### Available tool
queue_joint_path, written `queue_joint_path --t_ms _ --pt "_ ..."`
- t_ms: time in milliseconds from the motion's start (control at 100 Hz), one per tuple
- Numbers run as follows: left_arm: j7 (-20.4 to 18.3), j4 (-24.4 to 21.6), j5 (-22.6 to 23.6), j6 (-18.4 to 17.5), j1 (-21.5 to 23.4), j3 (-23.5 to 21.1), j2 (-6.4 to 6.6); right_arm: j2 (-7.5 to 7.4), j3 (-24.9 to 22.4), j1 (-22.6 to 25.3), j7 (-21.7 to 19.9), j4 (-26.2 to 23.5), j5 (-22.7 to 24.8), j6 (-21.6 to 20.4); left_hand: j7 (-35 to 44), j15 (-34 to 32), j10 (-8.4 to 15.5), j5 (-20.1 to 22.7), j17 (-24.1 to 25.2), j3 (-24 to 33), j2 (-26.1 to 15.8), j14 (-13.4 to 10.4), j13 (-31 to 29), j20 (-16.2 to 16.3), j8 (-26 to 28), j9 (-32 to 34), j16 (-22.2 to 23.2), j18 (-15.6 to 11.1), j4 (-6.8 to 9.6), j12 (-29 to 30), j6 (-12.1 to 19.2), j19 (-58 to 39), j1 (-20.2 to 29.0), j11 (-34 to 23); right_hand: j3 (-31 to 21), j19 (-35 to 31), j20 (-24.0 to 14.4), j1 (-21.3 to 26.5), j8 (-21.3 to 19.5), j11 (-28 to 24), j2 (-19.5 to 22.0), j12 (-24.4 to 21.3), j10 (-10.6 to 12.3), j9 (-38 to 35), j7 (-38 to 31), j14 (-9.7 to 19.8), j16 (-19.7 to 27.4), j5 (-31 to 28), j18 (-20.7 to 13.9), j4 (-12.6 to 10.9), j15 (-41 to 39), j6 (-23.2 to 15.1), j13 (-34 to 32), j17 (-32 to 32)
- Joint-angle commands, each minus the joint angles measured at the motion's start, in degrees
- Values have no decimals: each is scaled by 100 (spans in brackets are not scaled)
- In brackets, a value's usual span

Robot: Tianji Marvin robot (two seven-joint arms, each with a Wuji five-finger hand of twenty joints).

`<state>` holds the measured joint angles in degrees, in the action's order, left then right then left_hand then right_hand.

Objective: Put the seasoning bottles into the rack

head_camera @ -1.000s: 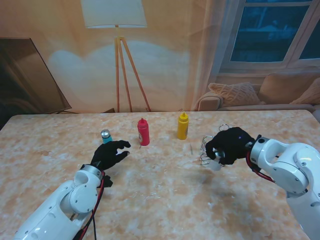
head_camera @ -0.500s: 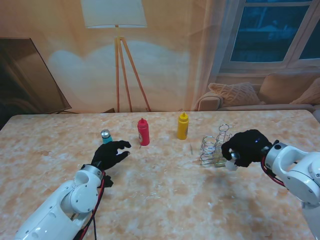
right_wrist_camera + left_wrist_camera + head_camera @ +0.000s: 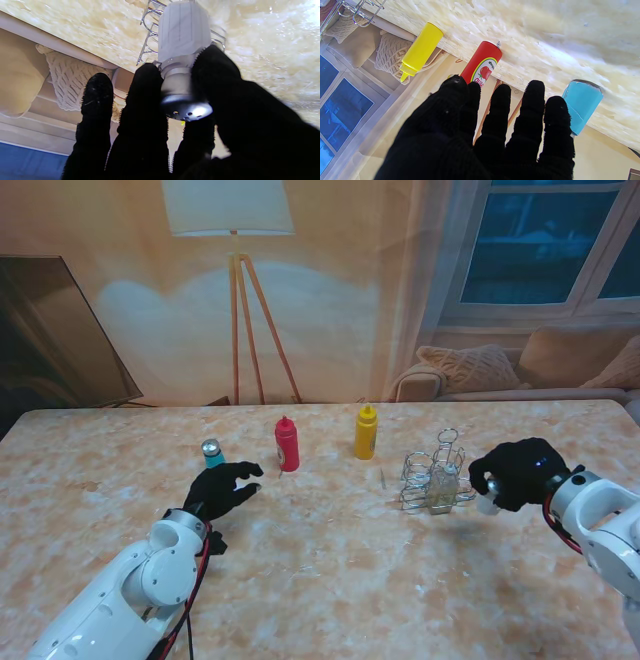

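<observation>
Since the earlier frames, the right robot hand (image 3: 518,473) has drawn back to the right, away from the wire rack (image 3: 432,477), carrying a white shaker (image 3: 487,502) with it; the left robot hand (image 3: 222,488) has not stirred.

From the stand, a pale bottle (image 3: 443,485) appears to sit in the rack already. The teal jar (image 3: 211,452), red ketchup bottle (image 3: 287,444) and yellow squeeze bottle (image 3: 366,432) stand on the bench (image 3: 320,580), well apart from the rack.

Along the left wrist, the fingers (image 3: 532,107) are spread and grasp nothing, near the teal jar (image 3: 581,108) and ketchup (image 3: 482,66).

Along the right wrist, fingers (image 3: 147,95) clamp the shaker (image 3: 183,50) at its metal cap, the rack (image 3: 150,37) just beyond. The shaker looks rigid, light and smooth, likely slippery, so the faceted body seems a surer grip than the cap. The squeeze bottles should yield; hold them mid-body.
</observation>
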<state>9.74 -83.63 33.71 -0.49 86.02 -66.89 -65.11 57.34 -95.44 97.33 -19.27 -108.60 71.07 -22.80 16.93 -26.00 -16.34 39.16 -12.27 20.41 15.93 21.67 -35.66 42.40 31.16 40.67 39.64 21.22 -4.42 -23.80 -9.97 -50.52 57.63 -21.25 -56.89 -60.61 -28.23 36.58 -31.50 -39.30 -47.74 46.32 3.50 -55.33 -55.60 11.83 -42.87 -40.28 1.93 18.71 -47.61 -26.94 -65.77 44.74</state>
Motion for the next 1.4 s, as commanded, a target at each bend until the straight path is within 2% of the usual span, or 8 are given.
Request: queue_joint_path --t_ms 0,340,1160,1390 --pt "-86 -15 -6 21 6 7 -13 32 -6 38 -30 85 81 79 66 -87 -10 104 30 -87 -34 -46 -88 -30 49 11 133 57 -142 -48 11 -60 14 22 -179 16 -139 467 -202 -136 168 244 548 -396 -426 189 -219 -391 -98 -195 47 5 -109 42" --pt "-82 -9 -17 35 -3 20 -16 55 249 -190 554 602 246 487 53 -90 -8 92 34 -97 -54 -41 -89 -30 42 4 135 58 -138 -48 12 -58 12 26 -199 32 -160 448 -265 -145 169 249 568 -392 -445 179 -194 -392 -75 -189 77 -25 -112 53" --pt "-59 6 -14 47 -14 35 -22 106 1005 -806 1557 1712 -7 1227 63 -95 2 101 24 -127 -64 -52 -98 -28 49 8 138 51 -139 -51 1 -60 35 20 -283 55 -157 437 -294 -231 152 192 589 -352 -494 161 -154 -388 -88 -155 64 -60 -92 46" --pt "-45 11 -15 47 -19 44 -24 121 1226 -959 1691 1931 -124 1370 72 -95 -5 103 29 -138 -65 -49 -88 -26 54 -1 140 49 -144 -54 1 -64 40 12 -295 61 -152 438 -282 -249 149 174 587 -345 -504 156 -145 -383 -81 -148 56 -65 -85 40"
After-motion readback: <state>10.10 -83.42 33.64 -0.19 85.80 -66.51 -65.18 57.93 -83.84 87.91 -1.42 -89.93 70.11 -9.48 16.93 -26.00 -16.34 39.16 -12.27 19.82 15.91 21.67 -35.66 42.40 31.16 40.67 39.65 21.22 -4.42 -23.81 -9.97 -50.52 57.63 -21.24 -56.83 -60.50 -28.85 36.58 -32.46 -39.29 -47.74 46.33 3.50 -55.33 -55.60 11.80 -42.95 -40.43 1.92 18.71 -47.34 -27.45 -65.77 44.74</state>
